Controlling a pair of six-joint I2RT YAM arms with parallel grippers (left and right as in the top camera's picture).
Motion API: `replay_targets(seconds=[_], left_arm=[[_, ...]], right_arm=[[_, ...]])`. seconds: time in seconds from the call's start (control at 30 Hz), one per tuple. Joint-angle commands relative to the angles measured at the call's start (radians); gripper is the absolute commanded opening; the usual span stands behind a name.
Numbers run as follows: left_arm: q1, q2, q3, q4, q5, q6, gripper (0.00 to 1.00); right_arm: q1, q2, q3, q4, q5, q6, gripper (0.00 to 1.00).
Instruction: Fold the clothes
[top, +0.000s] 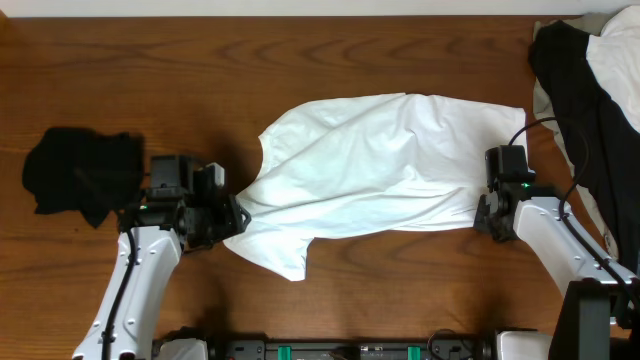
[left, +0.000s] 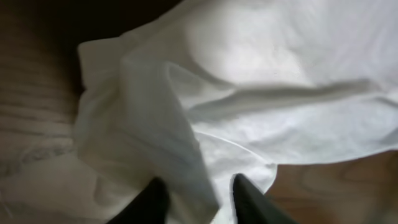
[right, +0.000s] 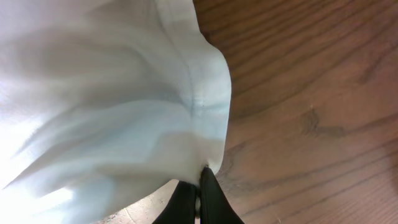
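Note:
The white T-shirt (top: 380, 165) lies spread across the middle of the wooden table, drawn between both grippers; its print does not show. My left gripper (top: 236, 215) is at the shirt's left end, where the cloth tapers to a point. In the left wrist view its fingers (left: 199, 202) are closing on a thick fold of the white cloth (left: 280, 93). My right gripper (top: 484, 215) is at the shirt's lower right corner. In the right wrist view its fingers (right: 199, 186) are pinched shut on the hem edge of the shirt (right: 112, 93).
A small black folded garment (top: 75, 175) lies at the left, just beyond my left arm. A large black garment heaped with pale cloth (top: 590, 90) fills the back right corner. Bare wooden tabletop (top: 300, 50) shows behind and in front of the shirt.

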Motion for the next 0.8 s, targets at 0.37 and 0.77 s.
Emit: replay_targets(seconds=[0.37,0.77], left_arm=[[-0.007,0.004,-0.003,-0.042,-0.124,0.010,0.25],[-0.008,0.004,-0.003,-0.100,-0.145,0.010,0.25]], right_arm=[[-0.005,-0.010,0.002,0.003,0.006,0.001,0.01],[-0.005,-0.010,0.002,0.005,0.006,0.001,0.01]])
